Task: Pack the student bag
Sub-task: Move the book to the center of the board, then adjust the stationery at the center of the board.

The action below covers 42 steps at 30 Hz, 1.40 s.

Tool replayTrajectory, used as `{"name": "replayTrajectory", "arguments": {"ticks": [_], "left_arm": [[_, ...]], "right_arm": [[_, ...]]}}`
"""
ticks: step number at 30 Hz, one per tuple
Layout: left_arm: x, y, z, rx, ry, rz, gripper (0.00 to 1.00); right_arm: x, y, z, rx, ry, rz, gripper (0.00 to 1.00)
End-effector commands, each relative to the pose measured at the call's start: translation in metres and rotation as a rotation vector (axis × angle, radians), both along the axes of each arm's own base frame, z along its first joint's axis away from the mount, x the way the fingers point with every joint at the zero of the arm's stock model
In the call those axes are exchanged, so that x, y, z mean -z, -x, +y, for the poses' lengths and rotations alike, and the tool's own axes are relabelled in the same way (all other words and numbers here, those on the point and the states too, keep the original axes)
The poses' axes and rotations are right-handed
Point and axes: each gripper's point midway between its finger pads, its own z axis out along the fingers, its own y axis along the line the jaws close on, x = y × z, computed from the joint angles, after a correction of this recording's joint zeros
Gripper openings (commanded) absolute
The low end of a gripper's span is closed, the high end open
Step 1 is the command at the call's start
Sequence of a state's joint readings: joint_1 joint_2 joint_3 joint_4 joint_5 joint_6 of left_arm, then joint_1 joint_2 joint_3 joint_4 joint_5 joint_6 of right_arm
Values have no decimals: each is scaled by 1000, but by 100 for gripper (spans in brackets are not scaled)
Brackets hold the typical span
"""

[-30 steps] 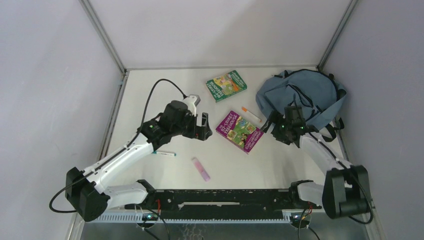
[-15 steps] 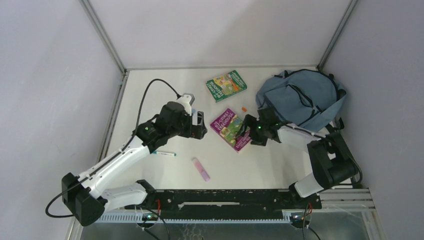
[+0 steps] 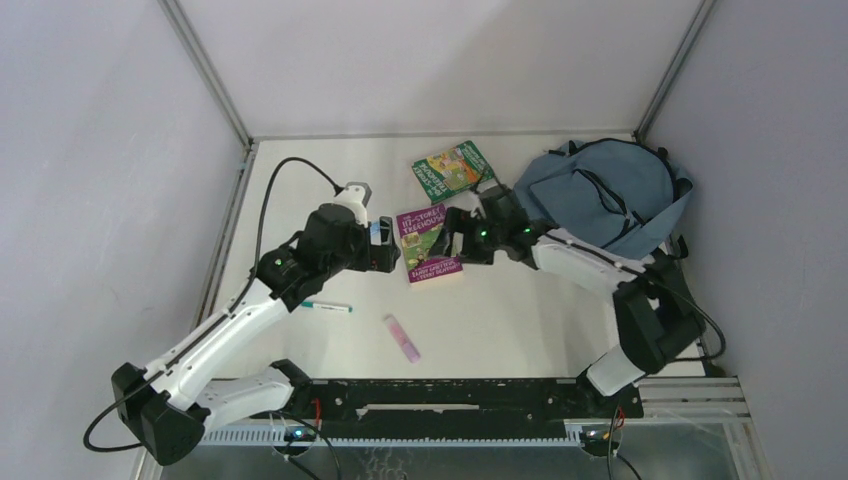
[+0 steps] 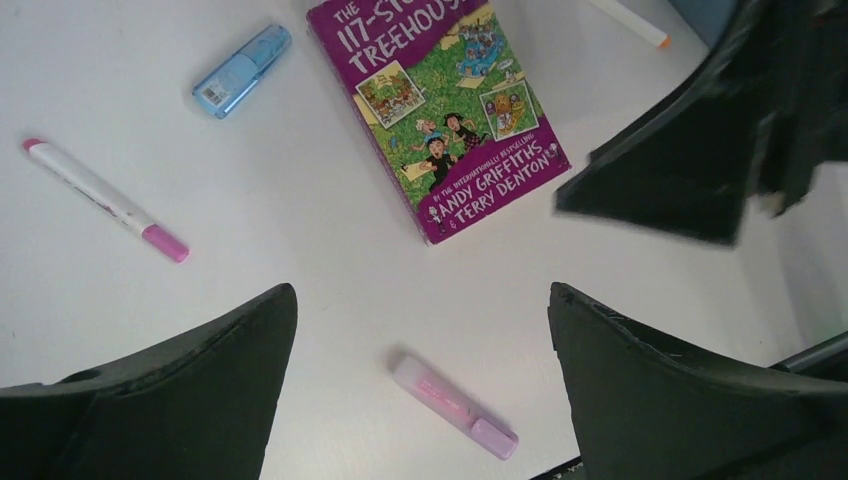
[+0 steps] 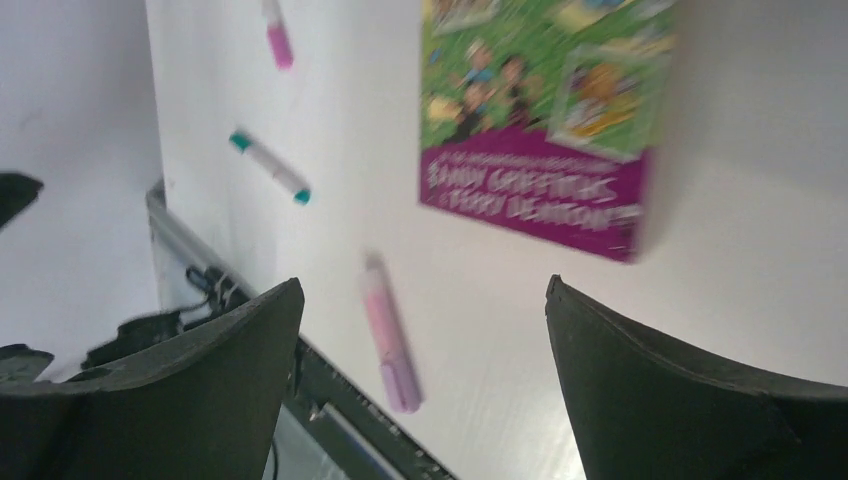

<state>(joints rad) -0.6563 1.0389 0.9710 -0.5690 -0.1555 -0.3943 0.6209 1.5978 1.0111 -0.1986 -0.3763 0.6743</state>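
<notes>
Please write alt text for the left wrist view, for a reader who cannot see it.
A purple Treehouse book lies flat on a white table, beyond the open left gripper. Around it lie a small blue marker, a pink-tipped pen, a pink highlighter and an orange-tipped pen; the blurred dark right arm looms at the right edge.

- purple book (image 3: 428,243) hemmed in by left gripper (image 3: 385,246) and right gripper (image 3: 454,244); tight either side.
- green book (image 3: 453,171) close behind.
- open table (image 3: 520,310) right of pink highlighter (image 3: 402,337).
</notes>
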Motion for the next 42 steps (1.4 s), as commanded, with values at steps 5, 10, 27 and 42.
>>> {"name": "replayTrajectory", "arguments": {"ticks": [5, 10, 27, 42], "left_arm": [[-17, -5, -11, 19, 85, -37, 100], [-14, -2, -16, 35, 109, -22, 100], [-8, 0, -21, 44, 136, -8, 100], [-9, -7, -40, 105, 151, 19, 100]], "right_arm": [[-22, -96, -117, 317, 204, -172, 100], [-3, -142, -142, 384, 208, -95, 100], [67, -129, -112, 308, 264, 95, 100], [-37, -93, -130, 325, 311, -131, 100]]}}
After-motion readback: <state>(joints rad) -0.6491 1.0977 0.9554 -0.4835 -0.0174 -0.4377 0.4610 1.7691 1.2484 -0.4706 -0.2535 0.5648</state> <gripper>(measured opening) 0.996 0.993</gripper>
